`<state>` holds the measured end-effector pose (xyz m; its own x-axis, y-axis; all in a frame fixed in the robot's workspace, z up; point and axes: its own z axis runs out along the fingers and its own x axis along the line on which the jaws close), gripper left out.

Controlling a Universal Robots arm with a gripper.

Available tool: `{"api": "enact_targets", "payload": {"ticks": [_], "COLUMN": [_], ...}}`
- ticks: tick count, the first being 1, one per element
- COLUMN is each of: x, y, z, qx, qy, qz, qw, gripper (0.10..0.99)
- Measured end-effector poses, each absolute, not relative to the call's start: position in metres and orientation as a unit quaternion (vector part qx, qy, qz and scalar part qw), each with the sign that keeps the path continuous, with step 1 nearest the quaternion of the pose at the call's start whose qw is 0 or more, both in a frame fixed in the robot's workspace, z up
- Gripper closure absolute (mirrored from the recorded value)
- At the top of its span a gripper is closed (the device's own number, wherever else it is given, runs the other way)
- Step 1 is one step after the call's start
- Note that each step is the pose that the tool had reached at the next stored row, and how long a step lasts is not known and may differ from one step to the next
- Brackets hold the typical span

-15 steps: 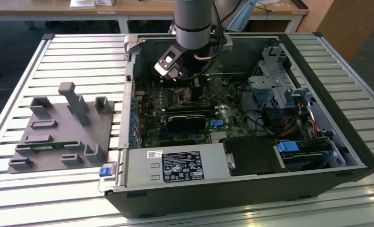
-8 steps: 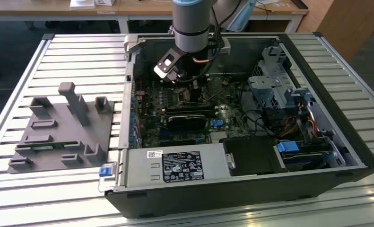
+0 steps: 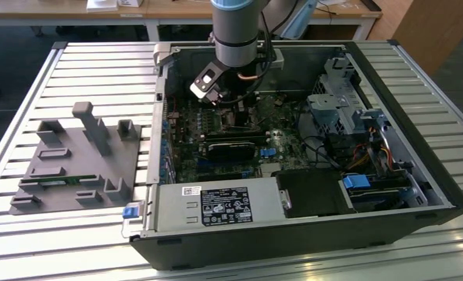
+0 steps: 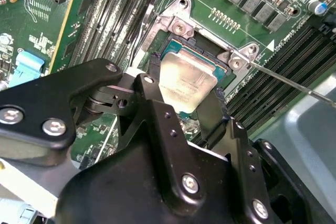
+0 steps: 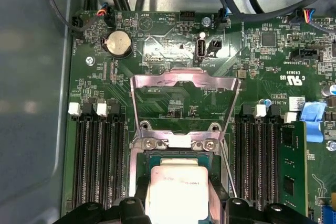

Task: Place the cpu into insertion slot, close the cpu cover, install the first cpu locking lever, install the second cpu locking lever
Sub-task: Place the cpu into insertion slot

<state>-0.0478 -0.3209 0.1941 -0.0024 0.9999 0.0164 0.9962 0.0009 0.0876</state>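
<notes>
My gripper (image 4: 185,85) is open around the cpu (image 4: 184,80), a silvery square chip between two black fingers (image 4: 152,90). The chip lies in the insertion slot (image 4: 178,45), whose metal rim shows around it. In the first wrist view the cpu (image 5: 176,190) sits between the fingers (image 5: 139,195) of the gripper (image 5: 178,182) in the slot (image 5: 157,154). The cpu cover (image 5: 184,79) stands swung open beyond the slot. A thin locking lever (image 4: 286,81) sticks out beside the socket. In the exterior view the gripper (image 3: 215,99) reaches down into the case.
The open computer case (image 3: 418,175) lies on a slatted table. Black memory slots (image 5: 97,156) flank the socket on both sides. A grey fixture plate (image 3: 75,158) stands on the exterior view's left. Drive cages and cables (image 3: 348,129) fill the case's right part.
</notes>
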Motion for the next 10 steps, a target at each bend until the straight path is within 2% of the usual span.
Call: {"api": "enact_targets", "payload": {"ticks": [7,8,9,10], "x": [-0.0477,-0.0477,-0.0477,-0.0477], "y": [-0.3208,-0.3208,-0.3208,-0.3208], "z": [0.1938,0.1938,0.1938,0.1939], "qx": [0.706,0.706,0.706,0.706], "qy": [0.707,0.707,0.707,0.707], "qz": [0.037,0.037,0.037,0.037], "qw": [0.025,0.025,0.025,0.025], "gripper": [0.557,0.545,0.486,0.486]}}
